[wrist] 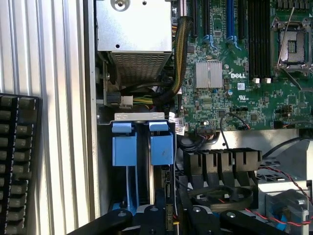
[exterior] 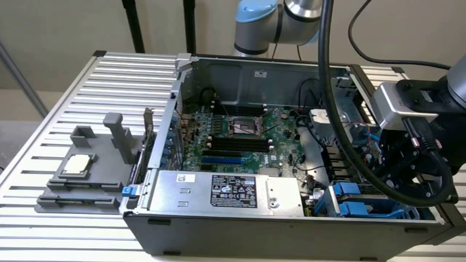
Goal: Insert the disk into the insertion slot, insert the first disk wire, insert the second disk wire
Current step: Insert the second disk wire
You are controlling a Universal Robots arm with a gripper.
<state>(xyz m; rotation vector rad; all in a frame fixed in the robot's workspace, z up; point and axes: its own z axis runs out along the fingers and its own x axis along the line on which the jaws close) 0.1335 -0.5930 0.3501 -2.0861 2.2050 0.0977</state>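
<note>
Open computer case (exterior: 218,65) on a slatted metal desk (exterior: 109,82), side panel off.

Contents: green motherboard (exterior: 240,136) with empty processor socket (exterior: 245,126); silver power-supply box (exterior: 226,191) with black label along the near wall; black cables.

Insertion slot (wrist: 142,147): drive cage in the case corner at the exterior view's right, beside the power-supply box. Two bright blue tabs stand side by side at its mouth. The disk (wrist: 157,182) appears only as a thin dark edge between the blue carrier parts, seemingly seated in the cage; its label is hidden.

Gripper (wrist: 159,220): black, directly over the cage, cut off by the picture edge. Fingers partly closed; whether they grip anything cannot be told.

Beside the case: grey fixture (exterior: 84,174) holding a small square chip (exterior: 78,164). A black keyboard (wrist: 17,161), partly cut off.
</note>
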